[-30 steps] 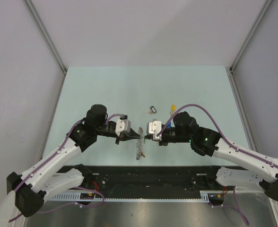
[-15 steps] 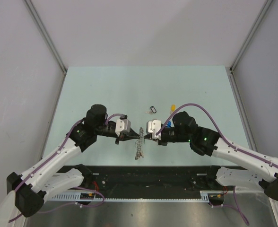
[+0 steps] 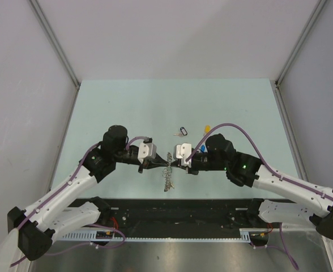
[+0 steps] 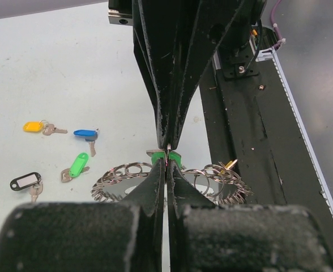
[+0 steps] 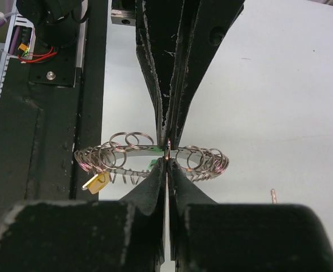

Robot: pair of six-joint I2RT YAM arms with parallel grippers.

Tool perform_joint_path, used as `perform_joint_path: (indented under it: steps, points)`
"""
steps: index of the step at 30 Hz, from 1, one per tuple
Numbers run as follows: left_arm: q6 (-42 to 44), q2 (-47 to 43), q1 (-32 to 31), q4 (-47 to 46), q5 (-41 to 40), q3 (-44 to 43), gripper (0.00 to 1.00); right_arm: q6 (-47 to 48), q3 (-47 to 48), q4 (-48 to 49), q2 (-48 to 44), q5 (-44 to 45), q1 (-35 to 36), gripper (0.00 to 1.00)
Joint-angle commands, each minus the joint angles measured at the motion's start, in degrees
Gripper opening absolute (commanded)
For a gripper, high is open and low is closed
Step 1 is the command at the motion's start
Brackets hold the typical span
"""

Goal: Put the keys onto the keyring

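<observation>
The keyring (image 3: 167, 174), a large silver ring strung with several small wire loops, hangs above the table between both arms. My left gripper (image 3: 164, 165) is shut on its rim (image 4: 121, 177). My right gripper (image 3: 174, 163) meets it tip to tip, shut on a green-headed key (image 4: 156, 154) at that rim. In the right wrist view the right gripper (image 5: 167, 160) pinches a thin metal sliver against the keyring (image 5: 200, 160). A yellow-orange key (image 5: 95, 182) hangs from the loops. Loose keys lie on the table: yellow (image 4: 33, 126), blue (image 4: 86, 134), green (image 4: 77, 165) and black (image 4: 25, 182).
The black base rail (image 3: 178, 211) runs along the near table edge just under the ring. In the top view the black key (image 3: 182, 131) and yellow key (image 3: 206, 128) lie behind the grippers. Grey walls close in the pale green table (image 3: 127, 107).
My right gripper has barely moved, and its tips meet the left gripper's tips at the ring. The left arm has held still with the ring.
</observation>
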State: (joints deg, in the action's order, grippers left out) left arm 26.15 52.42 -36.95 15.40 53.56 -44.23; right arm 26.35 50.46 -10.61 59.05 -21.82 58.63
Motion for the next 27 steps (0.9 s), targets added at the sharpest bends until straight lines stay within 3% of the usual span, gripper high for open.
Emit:
perform_joint_path:
  steps: [1, 27]
  points:
    - [-1.71, -1.01, -0.58, -3.36, 0.85, -0.42, 0.0, 0.89, 2.01, 2.36, -0.16, 0.73, 1.31, 0.0]
    - [-10.42, 1.19, 1.53, -4.94, -1.09, -2.0, 0.0, 3.97, 2.1, -2.84, -2.71, 9.96, 4.12, 0.0]
